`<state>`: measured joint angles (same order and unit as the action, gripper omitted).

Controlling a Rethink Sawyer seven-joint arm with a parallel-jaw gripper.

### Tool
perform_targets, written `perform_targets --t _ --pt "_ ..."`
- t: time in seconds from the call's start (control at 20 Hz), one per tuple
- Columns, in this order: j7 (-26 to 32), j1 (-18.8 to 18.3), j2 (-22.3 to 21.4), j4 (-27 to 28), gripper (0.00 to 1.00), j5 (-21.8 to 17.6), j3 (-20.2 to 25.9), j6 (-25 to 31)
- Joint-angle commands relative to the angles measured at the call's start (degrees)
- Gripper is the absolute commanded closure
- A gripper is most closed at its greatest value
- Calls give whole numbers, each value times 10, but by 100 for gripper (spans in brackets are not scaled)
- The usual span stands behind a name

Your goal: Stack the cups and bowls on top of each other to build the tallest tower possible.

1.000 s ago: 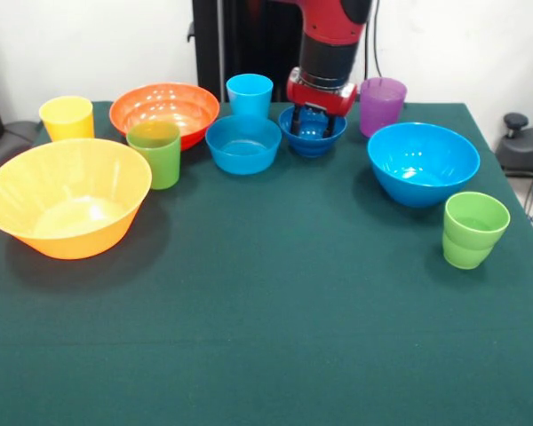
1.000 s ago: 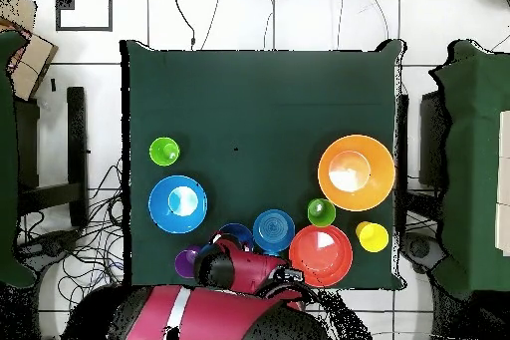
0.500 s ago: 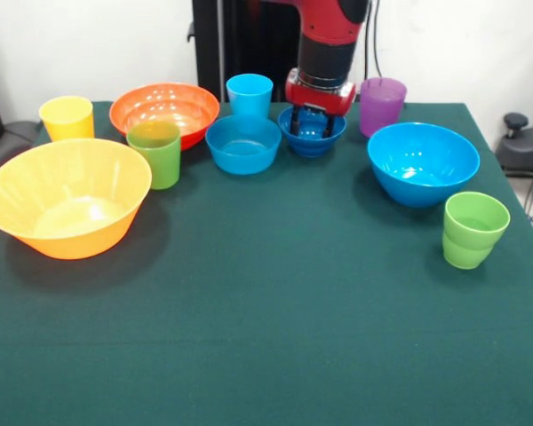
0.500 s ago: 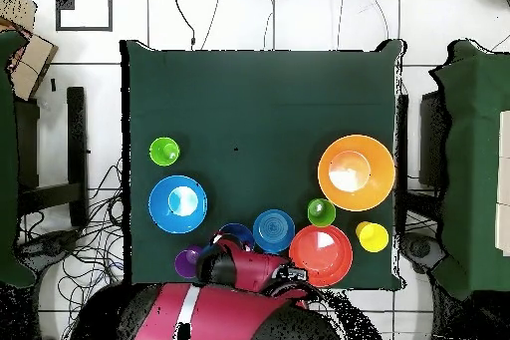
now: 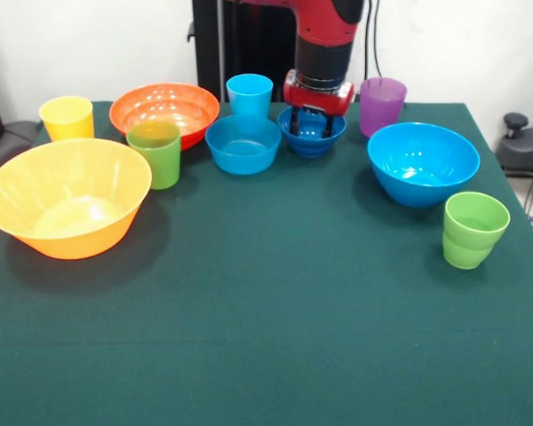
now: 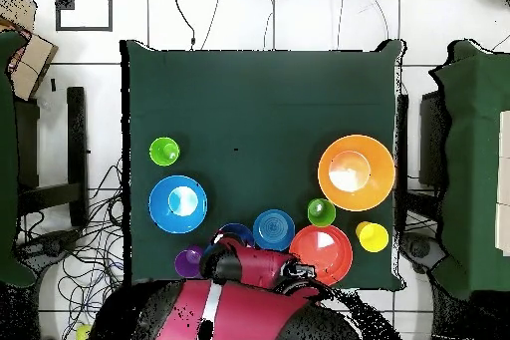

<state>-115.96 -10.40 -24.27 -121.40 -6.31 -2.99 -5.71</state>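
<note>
**Claw at the small dark blue bowl, back row; nothing stacked**

Nearest the front-view camera: bare green cloth of the surface (image 5: 266, 337). Next, a green cup (image 5: 473, 229) stands alone at the right, upright. At the left sits the big yellow-orange bowl (image 5: 67, 197), upright and empty. Behind the green cup, the big light blue bowl (image 5: 423, 163). A second green cup (image 5: 155, 153) stands just beside the yellow-orange bowl's far rim, in front of the orange-red bowl (image 5: 164, 111). The medium light blue bowl (image 5: 242, 143) sits at centre, close beside the small dark blue bowl (image 5: 312, 130).

The claw (image 5: 312, 123) reaches down into the small dark blue bowl, its fingers (image 5: 295, 122) inside near the rim; cannot tell whether they grip it or stand apart. Flanking the arm in the back row: light blue cup (image 5: 250, 94) at the left, purple cup (image 5: 382, 105) at the right. Yellow cup (image 5: 67, 117) at the far left corner.

All ten pieces stand singly; no tower.

Room: white wall behind, tiled floor (image 6: 299, 12) with cables around the surface.
</note>
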Motion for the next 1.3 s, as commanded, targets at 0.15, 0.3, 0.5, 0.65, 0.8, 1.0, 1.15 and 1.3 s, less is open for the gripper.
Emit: perform_targets --t 0.15,0.3,0.5,0.65,0.8,1.0,1.15,1.3 --pt "-7 -21 55 166 0 -19 63 38" --pt "-10 -16 58 177 0 -23 59 42" --pt "-9 -16 57 190 0 -29 60 58" --pt "-8 -17 58 202 0 -35 61 67" --pt "-7 -21 56 206 0 -45 63 69" --pt "-2 -25 55 216 0 -57 67 79" --pt "0 -29 57 222 0 -67 70 81" --pt "0 -32 61 228 0 -77 74 80"
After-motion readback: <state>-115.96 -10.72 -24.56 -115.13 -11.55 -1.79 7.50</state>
